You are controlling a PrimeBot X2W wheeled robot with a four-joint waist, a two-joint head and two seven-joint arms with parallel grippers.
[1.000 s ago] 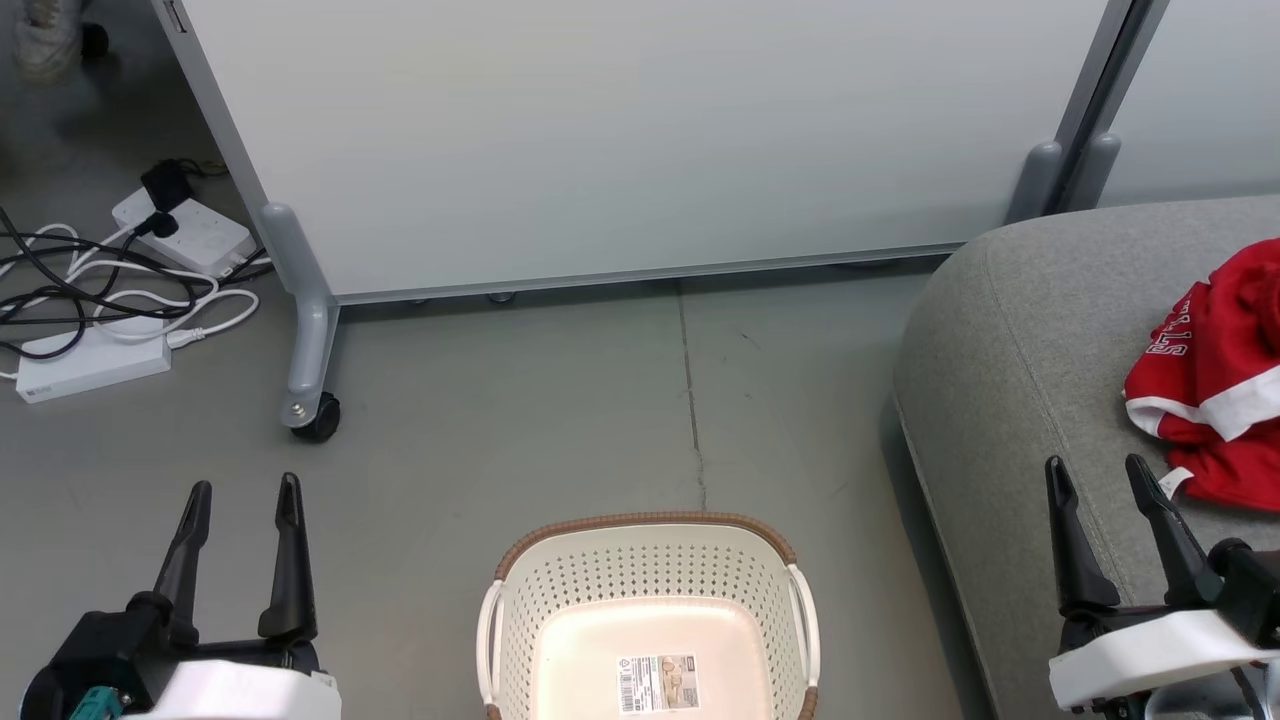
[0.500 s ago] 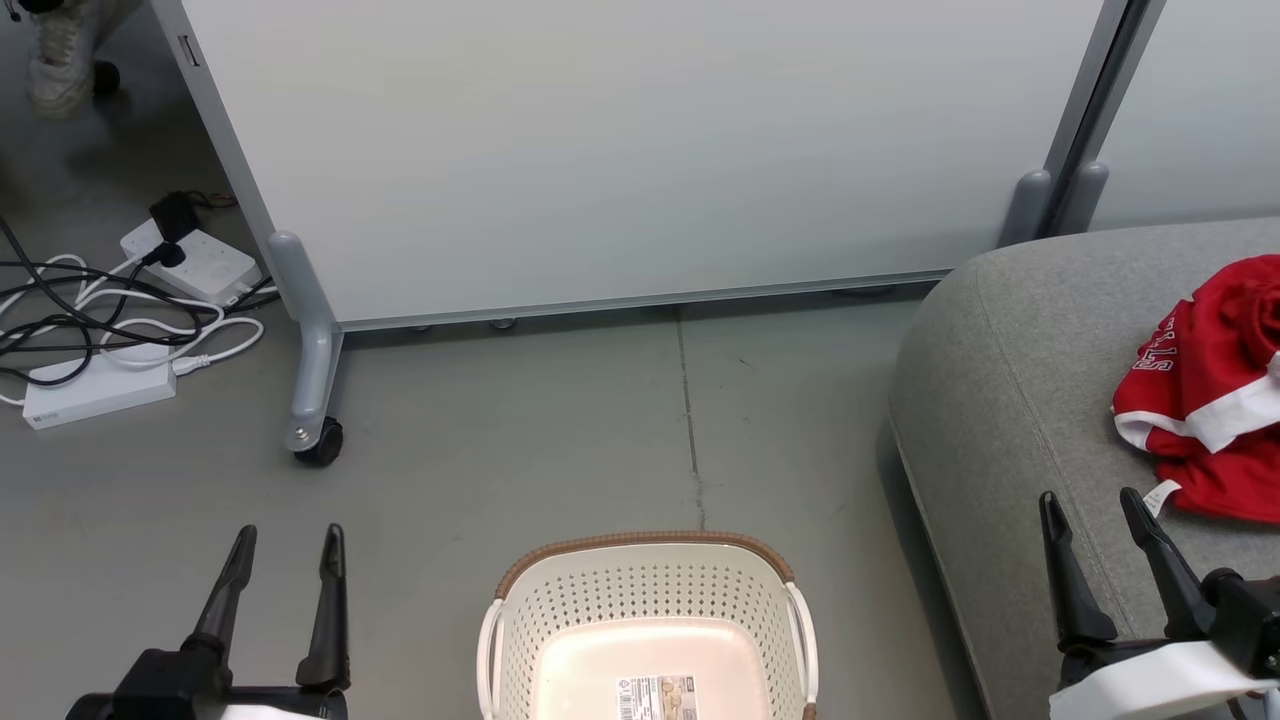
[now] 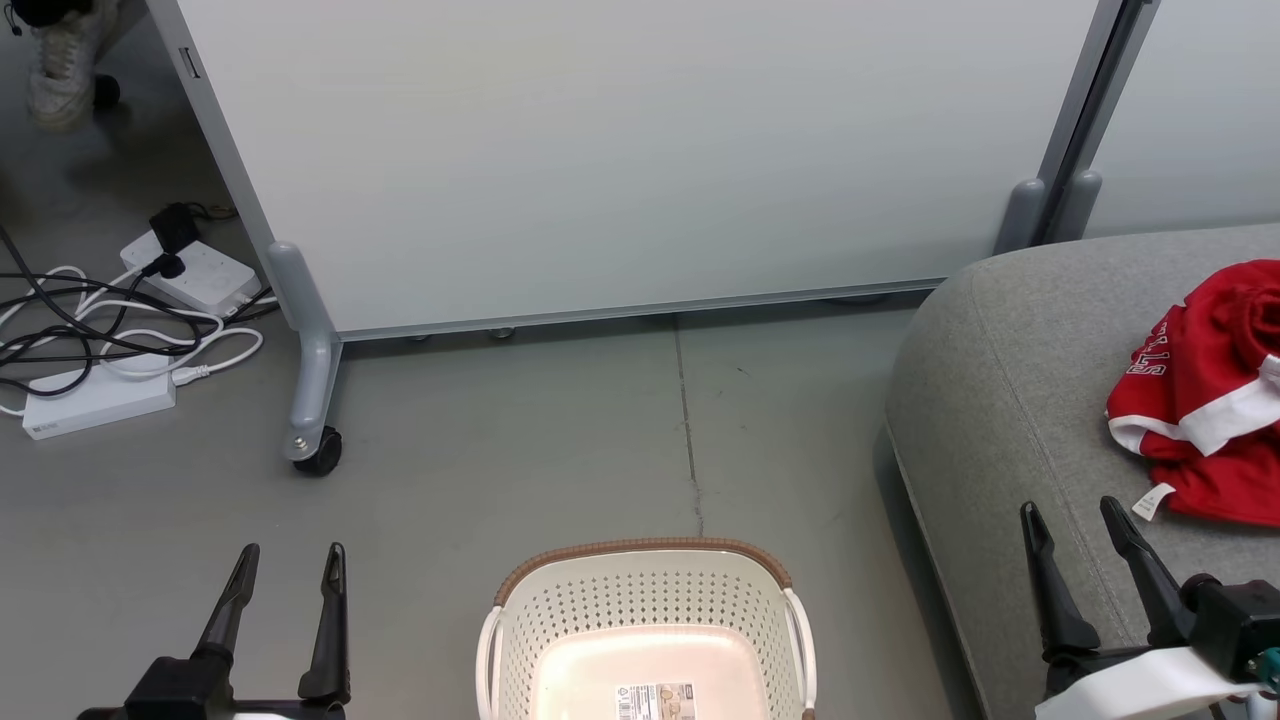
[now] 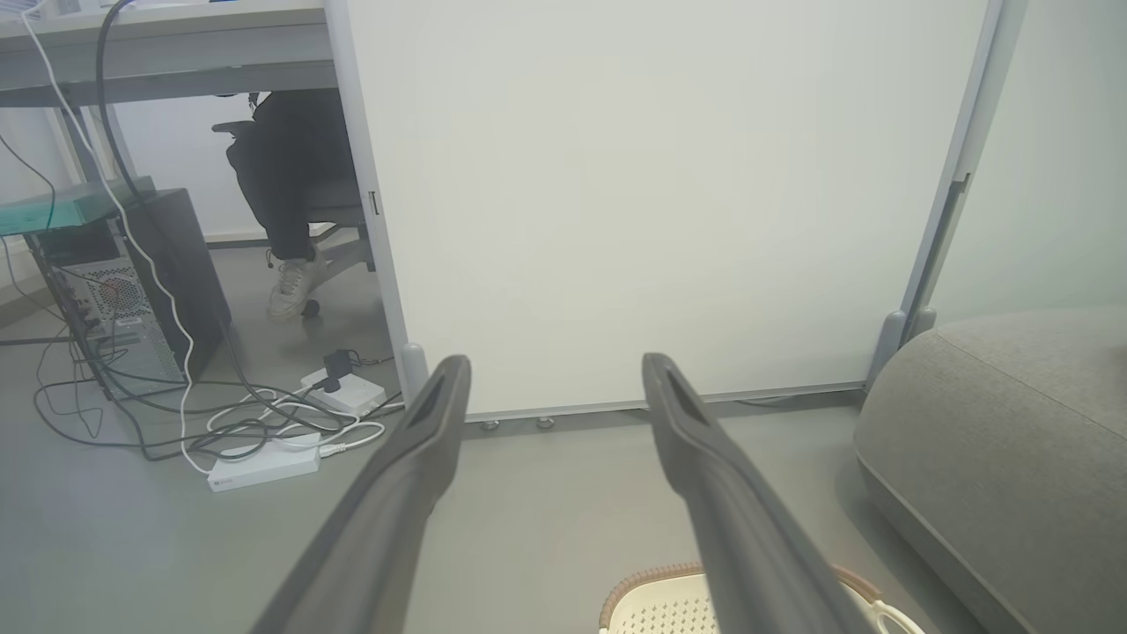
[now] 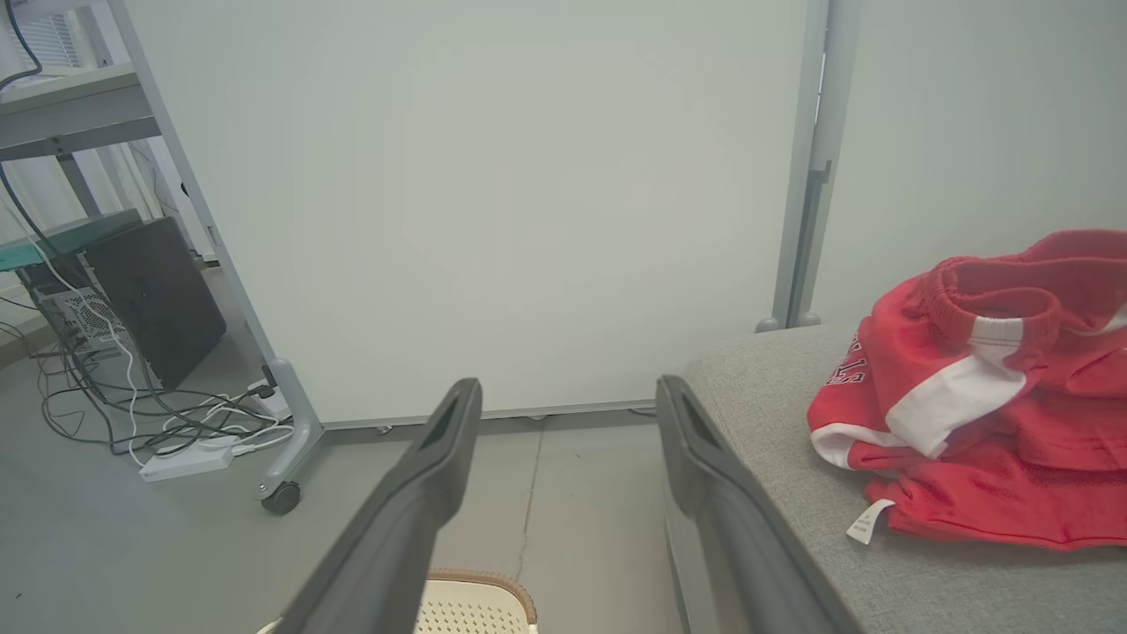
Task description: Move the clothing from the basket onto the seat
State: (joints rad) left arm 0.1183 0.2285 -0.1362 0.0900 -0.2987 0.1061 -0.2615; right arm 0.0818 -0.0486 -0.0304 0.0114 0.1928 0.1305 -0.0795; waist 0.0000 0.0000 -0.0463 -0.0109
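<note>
The red clothing (image 3: 1210, 400) with white trim lies bunched on the grey seat (image 3: 1010, 400) at the right; the right wrist view has the clothing (image 5: 977, 396) on the seat (image 5: 775, 423) too. At bottom centre the cream basket (image 3: 648, 600) stands on the floor with only a label sticker on its base. My left gripper (image 3: 290, 555) is open at the lower left, left of the basket, nothing between its fingers. Over the seat's front edge, just left of the clothing, my right gripper (image 3: 1068, 510) is open and empty. The left wrist view catches the basket's rim (image 4: 643, 590) and the seat (image 4: 995, 423).
A white wheeled partition (image 3: 620, 150) stands behind the basket, one castor (image 3: 318, 452) on the grey floor. Power strips and tangled cables (image 3: 120, 320) lie at the left. A person's shoe (image 3: 55, 60) is at the top left; a computer tower (image 4: 132, 282) stands under a desk.
The whole head picture has slid downward, so the camera has moved. Both grippers sit lower in it and stay open. The clothing and the basket keep their places.
</note>
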